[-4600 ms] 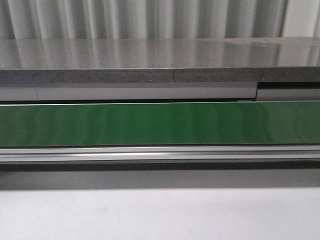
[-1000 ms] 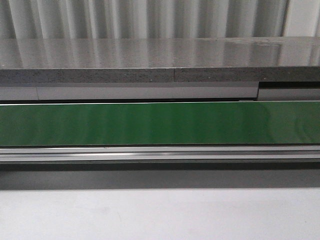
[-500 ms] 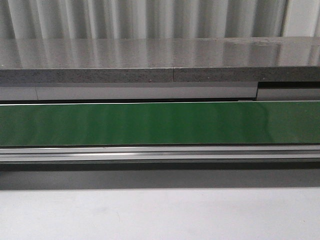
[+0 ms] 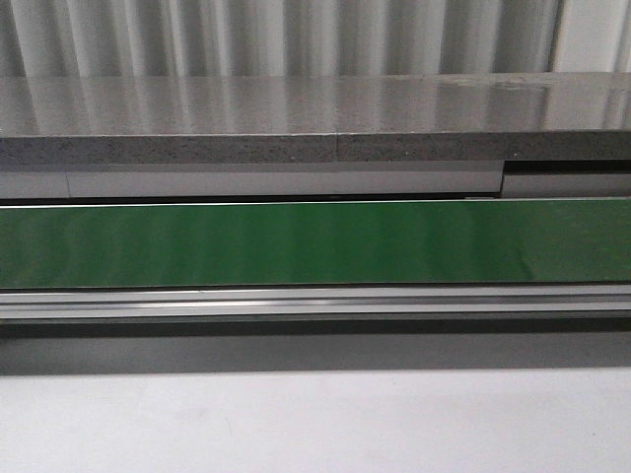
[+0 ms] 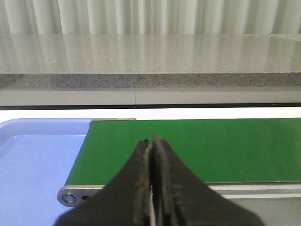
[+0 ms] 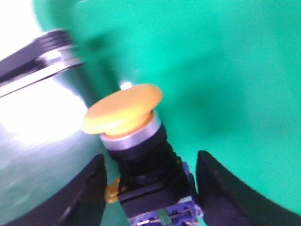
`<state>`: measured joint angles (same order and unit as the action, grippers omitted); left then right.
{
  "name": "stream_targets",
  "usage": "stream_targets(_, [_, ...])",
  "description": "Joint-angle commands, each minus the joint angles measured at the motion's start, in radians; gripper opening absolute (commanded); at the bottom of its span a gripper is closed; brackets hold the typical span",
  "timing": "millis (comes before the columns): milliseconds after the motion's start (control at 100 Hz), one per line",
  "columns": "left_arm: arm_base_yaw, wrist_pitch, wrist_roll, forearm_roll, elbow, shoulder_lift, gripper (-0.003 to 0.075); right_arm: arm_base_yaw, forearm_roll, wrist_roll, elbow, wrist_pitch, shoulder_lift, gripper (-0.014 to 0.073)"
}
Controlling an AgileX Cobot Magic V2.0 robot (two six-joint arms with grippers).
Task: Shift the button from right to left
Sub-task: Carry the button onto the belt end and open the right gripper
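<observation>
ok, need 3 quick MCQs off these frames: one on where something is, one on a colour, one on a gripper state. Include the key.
1. Where does the blue tray sit in the left wrist view?
A. On the grey stone ledge
B. At the end of the green belt
C. On top of the belt

2. What colour is the head of the button?
A. Red
B. Green
C. Yellow

3. How is the left gripper?
A. Fingers pressed together, nothing between them
B. Wide open over the tray
C. Clamped on the button

Key: 1 B, the tray borders the belt end by its roller. 2 C, the mushroom head is yellow above a black collar. 3 A, the two dark fingers meet with no gap.
</observation>
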<state>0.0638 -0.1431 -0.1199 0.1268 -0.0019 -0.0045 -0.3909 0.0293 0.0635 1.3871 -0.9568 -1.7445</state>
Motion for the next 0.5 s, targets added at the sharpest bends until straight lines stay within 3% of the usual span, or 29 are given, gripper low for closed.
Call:
stream_targets(0, [0.003, 0.082, -0.007, -0.001, 0.025, -0.036, -0.0020, 0.047, 0.011, -0.014, 0.026, -0.022, 0.087, 0.0114])
stream_targets(230, [0.003, 0.082, -0.007, -0.001, 0.025, -0.036, -0.0020, 0.182, 0.018, 0.023, 0.024, -0.085, 0.100, 0.0114])
stream_targets(490, [0.003, 0.082, -0.007, -0.001, 0.025, -0.036, -0.0020, 0.195, 0.024, 0.032, -0.031, -0.094, 0.036, 0.0114])
